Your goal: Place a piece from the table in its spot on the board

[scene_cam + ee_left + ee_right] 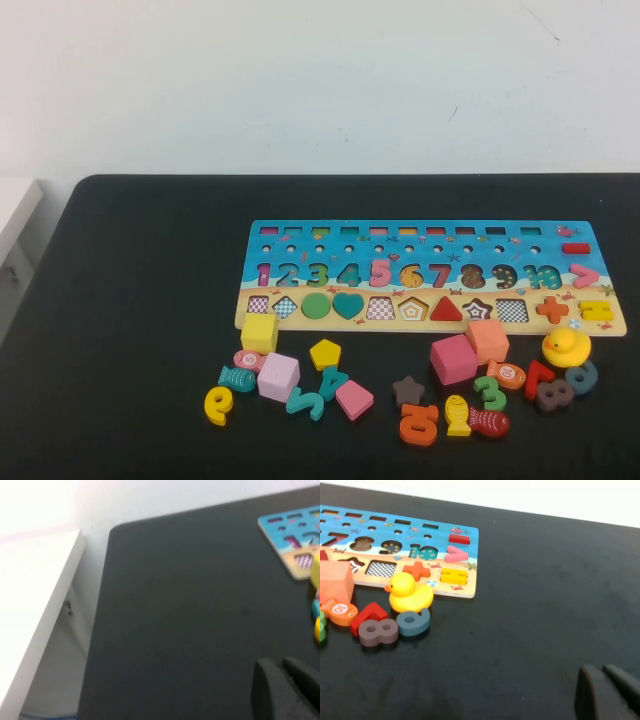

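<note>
high view: the board (420, 277) lies across the centre-right of the frame on the black table (130, 330), its blue upper band carrying numbers 1 to 10 and its tan lower strip a row of shape slots. the empty pentagon slot (412, 309) sits mid-strip, between a checkered slot and a red triangle. the piece (325, 354), a small flat yellow pentagon, lies on the table just below the board's lower edge, left of centre, with a yellow cube (259, 332) to its upper left and a pink cube (278, 377) to its lower left. a yellow duck (566, 346) stands at the board's lower right corner. neither arm appears in this view.

left wrist view: the left gripper (280, 672) shows at the lower right of the frame, fingers closed together and holding nothing, over bare table well apart from the board.

right wrist view: the right gripper (602, 672) shows at the lower right of the frame, fingers together, empty, well apart from the duck.
</note>
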Action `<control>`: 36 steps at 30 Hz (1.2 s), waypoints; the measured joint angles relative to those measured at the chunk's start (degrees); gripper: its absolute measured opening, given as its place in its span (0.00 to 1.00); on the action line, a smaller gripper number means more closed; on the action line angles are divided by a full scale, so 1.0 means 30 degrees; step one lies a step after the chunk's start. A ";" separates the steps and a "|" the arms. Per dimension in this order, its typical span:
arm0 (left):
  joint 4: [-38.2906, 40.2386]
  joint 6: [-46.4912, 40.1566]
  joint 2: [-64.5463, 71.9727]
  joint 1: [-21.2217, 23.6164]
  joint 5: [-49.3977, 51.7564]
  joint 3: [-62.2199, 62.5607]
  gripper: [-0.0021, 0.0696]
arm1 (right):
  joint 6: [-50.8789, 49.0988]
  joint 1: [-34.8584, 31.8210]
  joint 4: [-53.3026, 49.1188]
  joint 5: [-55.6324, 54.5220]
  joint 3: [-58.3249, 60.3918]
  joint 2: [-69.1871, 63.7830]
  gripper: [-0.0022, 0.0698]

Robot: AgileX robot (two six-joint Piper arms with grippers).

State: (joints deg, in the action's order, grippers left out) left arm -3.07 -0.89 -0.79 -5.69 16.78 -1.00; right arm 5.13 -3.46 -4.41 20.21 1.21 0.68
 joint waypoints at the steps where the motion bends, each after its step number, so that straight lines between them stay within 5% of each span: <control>1: 0.0104 0.0000 0.0000 0.0000 -0.0334 -0.0039 0.03 | 0.0000 0.0000 0.0000 0.0000 0.0000 0.0000 0.06; 17: 0.0214 0.0000 0.0000 0.0000 -1.9017 -0.0040 0.03 | 0.0000 0.0000 0.0000 0.0000 0.0000 0.0000 0.06; 23: 0.0590 -0.0320 0.0000 0.0000 -2.2393 -0.0040 0.03 | 0.0000 0.0000 0.0000 0.0000 0.0000 0.0000 0.06; 26: 0.1634 -0.0448 -0.0040 0.0000 -2.1080 0.0112 0.03 | 0.0000 0.0000 0.0000 0.0000 0.0000 0.0000 0.06; 31: 0.4803 -0.2124 0.0302 0.0000 -1.0855 0.4411 0.03 | 0.0000 0.0000 0.0000 0.0000 0.0000 0.0000 0.06; 36: 0.5539 -0.5208 0.4537 0.0000 -0.5798 0.9038 0.03 | 0.0000 0.0000 -0.0009 0.0000 0.0000 0.0000 0.06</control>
State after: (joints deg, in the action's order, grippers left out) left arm 13.55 -16.52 12.82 -5.69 -0.62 26.12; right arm 5.13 -3.46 -4.43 20.21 1.21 0.68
